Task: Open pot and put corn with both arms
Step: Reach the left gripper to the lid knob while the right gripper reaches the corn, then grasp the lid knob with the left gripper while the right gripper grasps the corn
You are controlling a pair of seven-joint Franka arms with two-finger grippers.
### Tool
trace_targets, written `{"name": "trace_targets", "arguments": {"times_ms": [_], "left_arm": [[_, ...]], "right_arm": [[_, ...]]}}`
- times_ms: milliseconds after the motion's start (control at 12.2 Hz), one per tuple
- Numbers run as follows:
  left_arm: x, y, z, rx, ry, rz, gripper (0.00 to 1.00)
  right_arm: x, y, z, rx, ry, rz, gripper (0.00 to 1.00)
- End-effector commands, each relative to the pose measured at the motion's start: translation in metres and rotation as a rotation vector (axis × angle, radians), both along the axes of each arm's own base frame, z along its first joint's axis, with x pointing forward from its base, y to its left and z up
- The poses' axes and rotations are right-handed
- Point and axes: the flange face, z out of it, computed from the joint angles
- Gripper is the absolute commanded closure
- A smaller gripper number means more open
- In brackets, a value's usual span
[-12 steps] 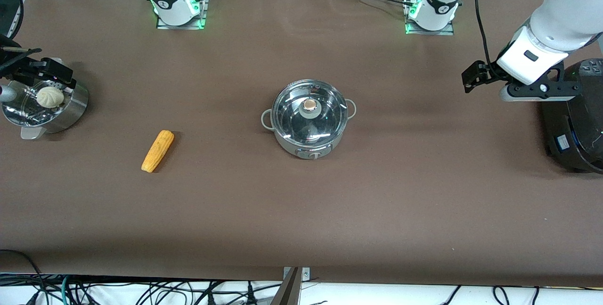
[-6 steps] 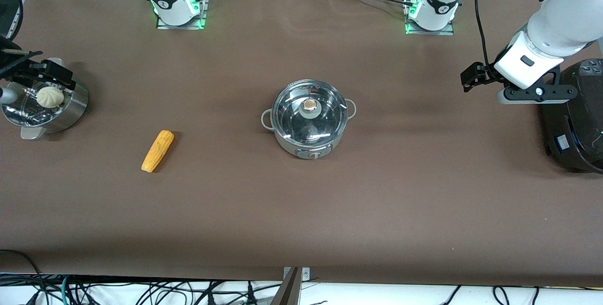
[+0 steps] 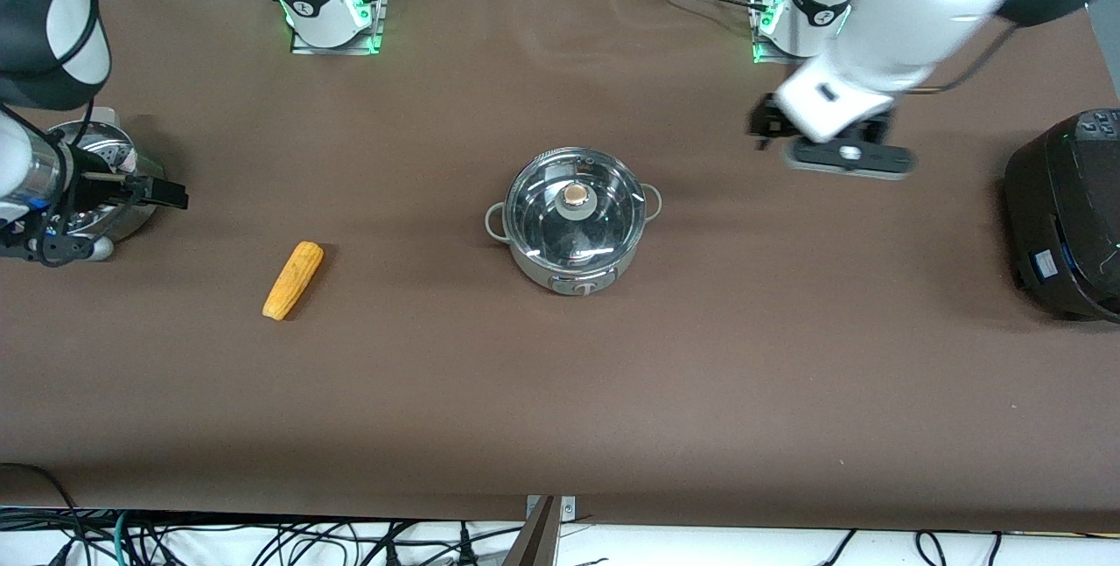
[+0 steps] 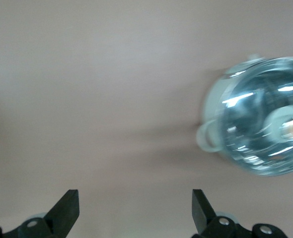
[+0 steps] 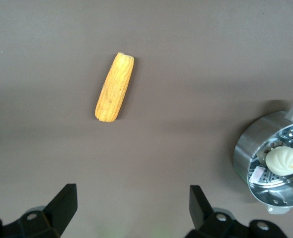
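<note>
The steel pot (image 3: 573, 238) stands mid-table with its glass lid (image 3: 575, 207) on. It also shows in the left wrist view (image 4: 258, 116). The corn (image 3: 293, 279) lies on the cloth toward the right arm's end, nearer the front camera than the pot, and shows in the right wrist view (image 5: 115, 87). My left gripper (image 3: 763, 124) is open and empty, in the air over bare cloth toward the left arm's end from the pot (image 4: 134, 208). My right gripper (image 3: 162, 192) is open and empty over the cloth between steamer and corn (image 5: 132, 206).
A steel steamer vessel (image 3: 131, 199) with a white bun (image 5: 282, 160) sits at the right arm's end, partly hidden by the right arm. A black cooker (image 3: 1067, 216) stands at the left arm's end. Cables hang below the table's front edge.
My left arm has swung from beside the black cooker toward the pot. My right gripper has moved down beside the steamer. Pot and corn have not moved.
</note>
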Motion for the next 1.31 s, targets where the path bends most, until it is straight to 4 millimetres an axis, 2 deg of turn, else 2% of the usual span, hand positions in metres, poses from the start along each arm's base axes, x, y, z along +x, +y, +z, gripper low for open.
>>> {"name": "trace_targets", "arguments": {"times_ms": [0, 82, 164, 327, 409, 573, 736, 900, 982, 1064, 1145, 1227], "left_arm": [[0.007, -0.098, -0.053, -0.059, 0.004, -0.006, 0.00], [0.010, -0.128, -0.084, -0.082, 0.008, -0.032, 0.00], [0.011, -0.147, -0.116, -0.090, 0.038, -0.052, 0.00], [-0.003, -0.177, -0.149, -0.085, 0.068, -0.095, 0.00], [-0.004, -0.181, -0.160, -0.084, 0.079, -0.097, 0.00], [0.002, -0.187, -0.164, -0.125, 0.039, -0.087, 0.00], [0.003, -0.197, -0.173, -0.150, 0.012, -0.091, 0.00], [0.003, -0.197, -0.178, -0.149, 0.012, -0.086, 0.00], [0.003, -0.198, -0.180, -0.149, 0.014, -0.088, 0.00], [-0.001, -0.204, -0.185, -0.143, 0.011, -0.102, 0.01], [-0.002, -0.205, -0.185, -0.123, -0.012, -0.123, 0.13], [-0.002, -0.206, -0.184, -0.115, -0.022, -0.128, 0.30]], "right_arm": [[0.022, -0.002, -0.045, 0.003, -0.002, -0.018, 0.00], [0.029, 0.002, -0.078, 0.028, 0.001, -0.073, 0.00], [0.032, 0.006, -0.107, 0.038, 0.003, -0.124, 0.00], [0.039, 0.014, -0.156, 0.038, -0.008, -0.129, 0.00], [0.041, 0.018, -0.176, 0.036, -0.007, -0.143, 0.00], [0.044, 0.022, -0.209, 0.033, -0.003, -0.175, 0.00], [0.045, 0.029, -0.232, 0.057, -0.007, -0.214, 0.00], [0.046, 0.034, -0.261, 0.065, -0.027, -0.219, 0.00], [0.043, 0.040, -0.275, 0.064, -0.039, -0.231, 0.00], [0.041, 0.051, -0.281, 0.066, -0.051, -0.231, 0.00], [0.038, 0.056, -0.290, 0.064, -0.051, -0.232, 0.00], [0.036, 0.058, -0.300, 0.063, -0.044, -0.232, 0.00]]}}
